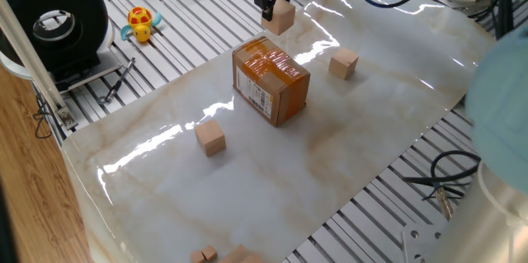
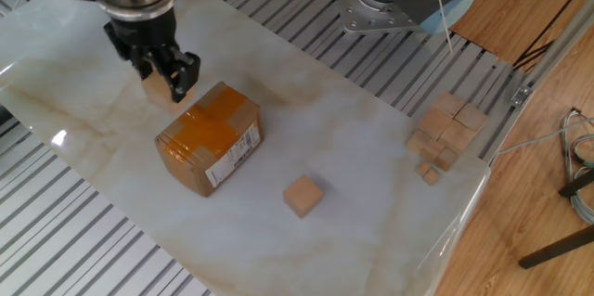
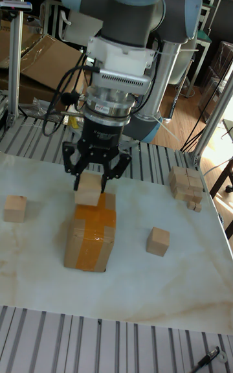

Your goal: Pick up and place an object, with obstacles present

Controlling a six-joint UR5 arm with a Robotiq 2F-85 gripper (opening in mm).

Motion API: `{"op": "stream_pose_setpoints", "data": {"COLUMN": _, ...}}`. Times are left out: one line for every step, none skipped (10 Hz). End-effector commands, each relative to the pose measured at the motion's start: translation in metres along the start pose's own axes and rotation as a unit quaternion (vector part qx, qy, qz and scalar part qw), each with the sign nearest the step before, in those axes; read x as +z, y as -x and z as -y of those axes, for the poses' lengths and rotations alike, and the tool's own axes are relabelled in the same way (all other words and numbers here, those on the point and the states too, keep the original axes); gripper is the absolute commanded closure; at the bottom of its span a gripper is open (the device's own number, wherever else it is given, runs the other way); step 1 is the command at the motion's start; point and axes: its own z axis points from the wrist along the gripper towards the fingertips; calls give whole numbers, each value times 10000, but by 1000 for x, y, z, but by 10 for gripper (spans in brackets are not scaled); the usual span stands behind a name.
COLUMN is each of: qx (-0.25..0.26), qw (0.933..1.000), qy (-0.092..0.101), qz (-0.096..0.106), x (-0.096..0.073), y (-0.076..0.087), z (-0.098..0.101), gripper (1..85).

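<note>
My gripper is shut on the object, a small tan wooden cube, and holds it in the air just past the far edge of the obstacle. That obstacle is a brown cardboard box wrapped in shiny tape with a barcode label. In the tall fixed view the gripper grips the cube just above and behind the box. In the other fixed view the fingers hide most of the cube beside the box.
Loose cubes lie on the marble sheet to either side of the box. A pile of cubes sits by the table corner. A yellow toy turtle and a black reel stand on the slatted table.
</note>
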Motion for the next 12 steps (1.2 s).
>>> {"op": "stream_pose_setpoints", "data": {"qx": 225, "qw": 9996, "qy": 124, "qz": -93, "x": -21, "y": -12, "z": -15, "gripper": 843}}
{"op": "stream_pose_setpoints", "data": {"qx": 5, "qw": 9998, "qy": 218, "qz": 7, "x": -6, "y": 0, "z": -2, "gripper": 843}}
{"op": "stream_pose_setpoints", "data": {"qx": -215, "qw": 9993, "qy": 293, "qz": 102, "x": 10, "y": 11, "z": 17, "gripper": 843}}
{"op": "stream_pose_setpoints", "data": {"qx": -388, "qw": 9987, "qy": 320, "qz": 117, "x": 21, "y": 18, "z": 37, "gripper": 843}}
{"op": "stream_pose_setpoints", "data": {"qx": -585, "qw": 9979, "qy": 273, "qz": 108, "x": 27, "y": 24, "z": 59, "gripper": 843}}
{"op": "stream_pose_setpoints", "data": {"qx": -705, "qw": 9970, "qy": 286, "qz": 120, "x": 31, "y": 27, "z": 72, "gripper": 843}}
{"op": "stream_pose_setpoints", "data": {"qx": -758, "qw": 9966, "qy": 289, "qz": 145, "x": 34, "y": 28, "z": 79, "gripper": 843}}
{"op": "stream_pose_setpoints", "data": {"qx": -755, "qw": 9967, "qy": 233, "qz": 159, "x": 35, "y": 29, "z": 83, "gripper": 843}}
{"op": "stream_pose_setpoints", "data": {"qx": -589, "qw": 9979, "qy": 222, "qz": 147, "x": 35, "y": 29, "z": 84, "gripper": 843}}
{"op": "stream_pose_setpoints", "data": {"qx": -381, "qw": 9989, "qy": 256, "qz": 79, "x": 35, "y": 25, "z": 83, "gripper": 843}}
{"op": "stream_pose_setpoints", "data": {"qx": -166, "qw": 9994, "qy": 291, "qz": -30, "x": 35, "y": 20, "z": 81, "gripper": 843}}
{"op": "stream_pose_setpoints", "data": {"qx": 28, "qw": 9990, "qy": 434, "qz": -115, "x": 34, "y": 16, "z": 73, "gripper": 843}}
